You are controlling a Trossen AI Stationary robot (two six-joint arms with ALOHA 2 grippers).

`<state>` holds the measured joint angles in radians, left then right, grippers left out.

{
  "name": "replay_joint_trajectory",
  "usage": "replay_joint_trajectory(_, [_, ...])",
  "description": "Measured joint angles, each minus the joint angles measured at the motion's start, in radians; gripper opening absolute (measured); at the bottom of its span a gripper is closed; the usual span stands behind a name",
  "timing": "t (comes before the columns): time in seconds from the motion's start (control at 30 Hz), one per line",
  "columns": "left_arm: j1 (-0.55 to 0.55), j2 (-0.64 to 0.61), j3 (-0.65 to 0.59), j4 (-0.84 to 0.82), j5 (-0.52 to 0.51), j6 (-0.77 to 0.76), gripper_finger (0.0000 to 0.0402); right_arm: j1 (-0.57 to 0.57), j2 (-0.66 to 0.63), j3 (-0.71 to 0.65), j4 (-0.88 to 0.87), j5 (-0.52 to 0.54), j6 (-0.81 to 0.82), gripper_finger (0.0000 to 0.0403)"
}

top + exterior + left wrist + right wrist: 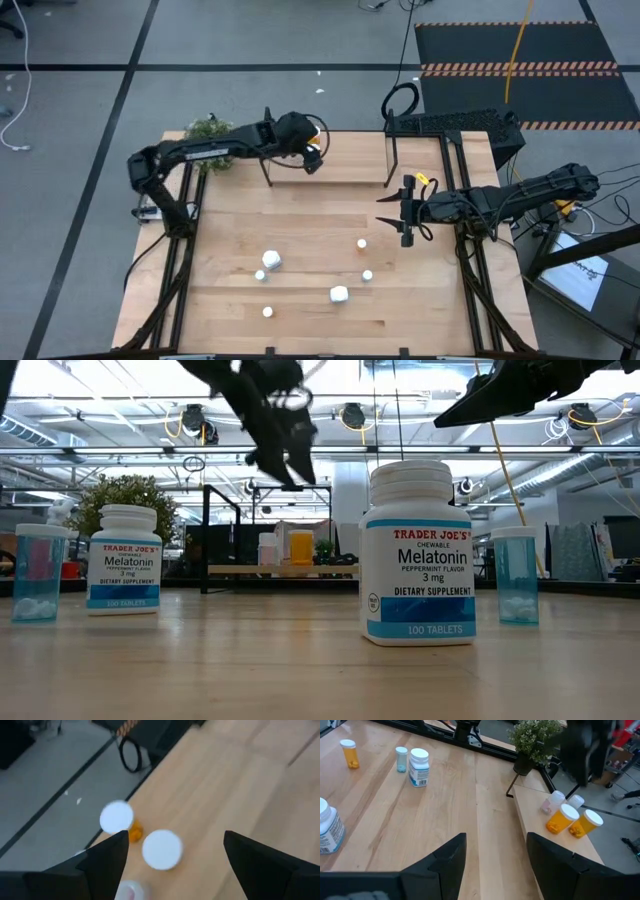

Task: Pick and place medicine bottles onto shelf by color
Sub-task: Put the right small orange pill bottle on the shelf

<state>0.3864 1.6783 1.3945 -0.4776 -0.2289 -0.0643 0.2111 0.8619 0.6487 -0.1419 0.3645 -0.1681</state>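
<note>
The left gripper (313, 160) hangs over the left part of the shelf (350, 150), which lies along the far edge of the counter (300, 215). Its fingers stand wide apart and hold nothing. Just below it, in the left wrist view, two white-capped orange medicine bottles (161, 849) stand side by side on the shelf board, with a pale third bottle (131, 891) partly hidden at the edge of the frame. The right wrist view shows the same group on the shelf: two orange bottles (561, 818) next to each other and two pale, pinkish-clear ones (551, 801) just behind them, near a small potted plant (534, 740).

The right gripper (406, 212) hovers above the counter's right side, in front of the shelf, with its fingers parted and nothing between them.

On the counter, two white Melatonin bottles (419, 553) stand upright, one close to the low camera and one farther left. A pale blue bottle (515, 575) stands to the right and another at the far left. An orange bottle (349, 753) stands alone on the open counter, well apart from the shelf.
</note>
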Motion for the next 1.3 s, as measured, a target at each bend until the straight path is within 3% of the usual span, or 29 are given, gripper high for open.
replay_joint_trajectory(0.17, [-0.117,-0.122,0.0,-0.091,-0.045,-0.045,0.0328,0.0,0.0,0.0,-0.001,-0.003,0.015,0.0203])
replay_joint_trajectory(0.33, [-0.294,-0.178,-0.007,-0.196,-0.205,-0.096,0.0328,0.0,0.0,0.0,0.008,-0.003,0.056,0.0203])
replay_joint_trajectory(0.53, [-0.448,-0.196,-0.107,-0.158,-0.272,-0.134,0.0328,0.0,0.0,0.0,0.034,-0.003,0.128,0.0203])
replay_joint_trajectory(0.7, [-0.5,-0.2,-0.185,-0.156,-0.281,-0.144,0.0328,0.031,0.044,0.035,0.024,-0.053,0.187,0.0203])
replay_joint_trajectory(0.97, [-0.525,-0.232,-0.19,-0.202,-0.352,-0.177,0.0328,0.047,0.249,0.19,-0.058,-0.083,0.257,0.0203])
replay_joint_trajectory(1.3, [-0.554,-0.352,-0.363,-0.117,-0.364,-0.205,0.0328,0.08,0.439,0.272,-0.098,-0.202,0.287,0.0203])
